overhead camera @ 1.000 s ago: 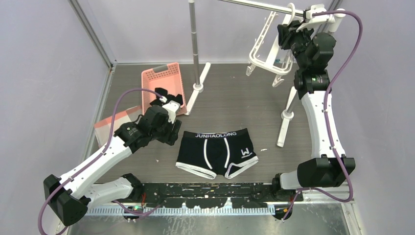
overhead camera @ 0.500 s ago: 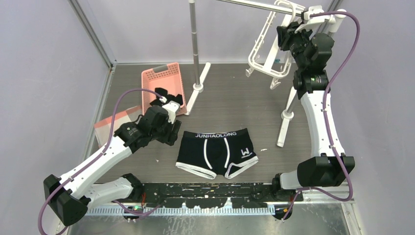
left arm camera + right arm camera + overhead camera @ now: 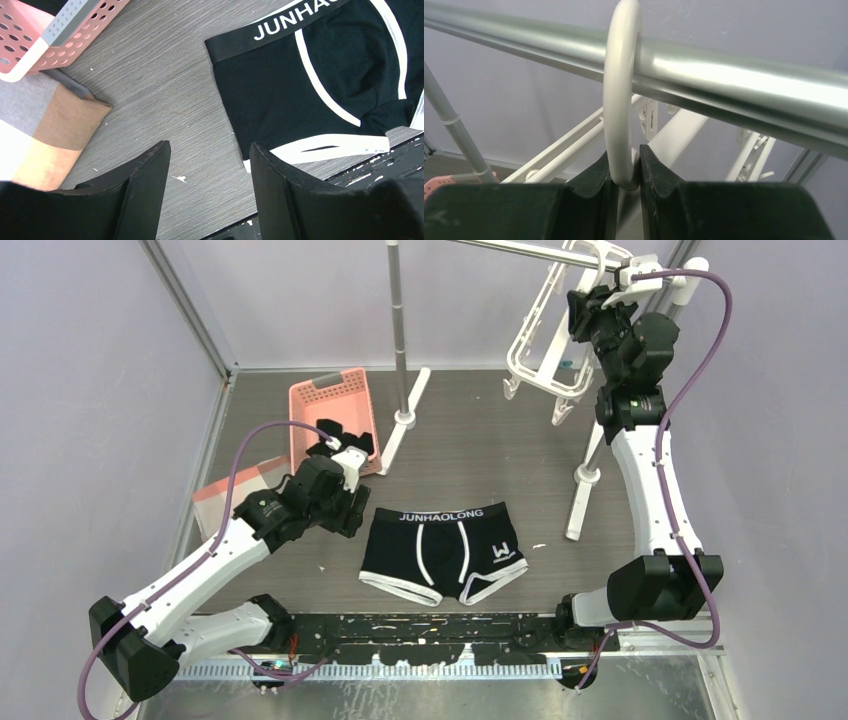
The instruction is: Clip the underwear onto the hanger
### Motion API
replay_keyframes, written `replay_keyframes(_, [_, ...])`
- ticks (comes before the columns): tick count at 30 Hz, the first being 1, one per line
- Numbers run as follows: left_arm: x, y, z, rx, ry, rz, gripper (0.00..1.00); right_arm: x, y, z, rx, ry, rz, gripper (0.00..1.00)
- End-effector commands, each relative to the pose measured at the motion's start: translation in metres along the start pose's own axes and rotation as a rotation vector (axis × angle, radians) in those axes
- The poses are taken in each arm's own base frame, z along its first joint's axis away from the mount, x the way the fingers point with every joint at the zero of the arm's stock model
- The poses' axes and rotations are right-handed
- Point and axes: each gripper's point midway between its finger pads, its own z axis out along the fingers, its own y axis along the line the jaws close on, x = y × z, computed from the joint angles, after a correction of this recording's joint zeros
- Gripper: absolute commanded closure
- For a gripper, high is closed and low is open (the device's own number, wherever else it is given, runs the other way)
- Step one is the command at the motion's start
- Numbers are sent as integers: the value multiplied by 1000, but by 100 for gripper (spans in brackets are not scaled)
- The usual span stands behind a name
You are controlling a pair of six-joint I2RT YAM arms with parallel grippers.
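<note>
The underwear [image 3: 440,550] lies flat on the table, black with white piping and JUNHAOLONG on the waistband; in the left wrist view the underwear [image 3: 300,85] fills the upper right. My left gripper [image 3: 350,515] hovers just left of it, open and empty [image 3: 209,147]. The white hanger [image 3: 545,350] hangs tilted at the back right. Its hook [image 3: 621,100] loops over the metal rail. My right gripper [image 3: 592,302] is shut on the hook's lower end [image 3: 625,155].
A pink basket [image 3: 335,415] with black garments [image 3: 345,432] sits at the back left, its corner [image 3: 30,45] close to my left gripper. A folded cloth [image 3: 225,495] lies left of it. The grey rail stand [image 3: 397,330] has a horizontal rail [image 3: 724,85] and feet on the table.
My right gripper has hardly moved on the hanger's hook, and the frame has swung a little. The left arm and the underwear have not moved.
</note>
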Motion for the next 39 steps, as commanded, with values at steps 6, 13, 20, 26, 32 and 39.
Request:
replay_keyframes(6, [-18,-1,-5,5,-50,1,39,-54,-7,0,35,-223,-70,100])
replay_keyframes(13, [-17,-1,-4,6,-43,3,39,-64,-5,-1,25,-260,-96,99])
replay_keyframes(20, [-16,-2,-4,11,-42,2,39,-82,-1,-6,13,-291,-117,100])
replay_keyframes(26, [-18,-2,-4,9,-46,2,39,-107,3,-11,5,-336,-115,99])
replay_keyframes(32, [-24,-2,-10,13,-78,-13,39,-131,6,-18,0,-380,-105,100])
replay_keyframes(39, [-34,-2,-20,16,-128,-27,38,-133,8,-24,-4,-373,-109,100])
